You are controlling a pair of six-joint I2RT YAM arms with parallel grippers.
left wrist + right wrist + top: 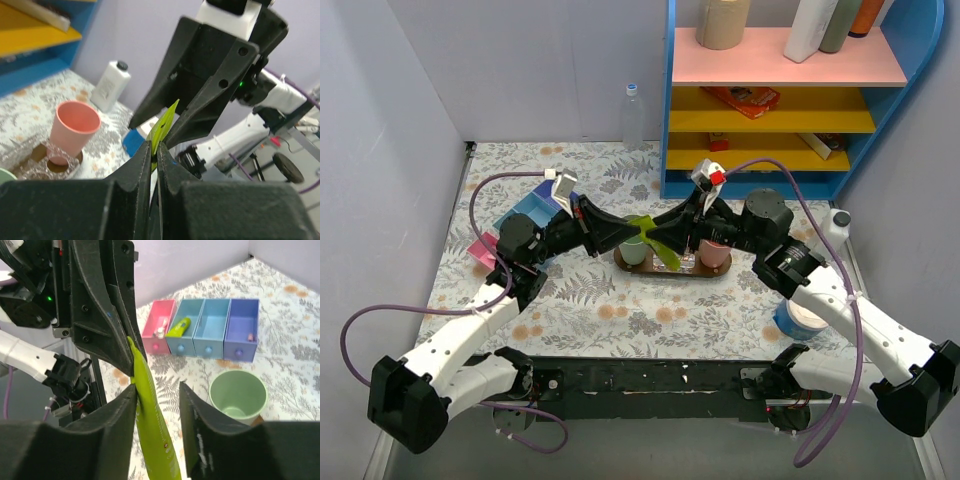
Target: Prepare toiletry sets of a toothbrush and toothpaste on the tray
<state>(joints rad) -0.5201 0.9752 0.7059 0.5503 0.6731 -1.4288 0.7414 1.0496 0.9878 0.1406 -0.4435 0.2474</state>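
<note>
Item: lime-green tube (152, 425), flat and pointed, held in the air over the tray (670, 274), between the two cups as seen from the top view. Left pincer (154, 150): fingers pressed together on one end of the tube, clamped. Right pincer (157, 390): facing the left one nose to nose, fingers apart; the tube runs between them, lying against one finger with a clear gap to the other. Tray: dark-brown oval board on the table (620, 310), mid-table in front of the shelf unit (780, 90). Green cup (237, 395): upright at the tray's left end. Pink cup (74, 127): upright at the tray's right end, just beside a clear holder (35, 167). Organiser (200, 327): a row of pink, blue and purple compartments, on the table left of the tray and well apart from it; second lime-green tube (178, 327) lying in the blue compartment next to the pink one. White bottle (111, 86): upright near the table's right edge.
</note>
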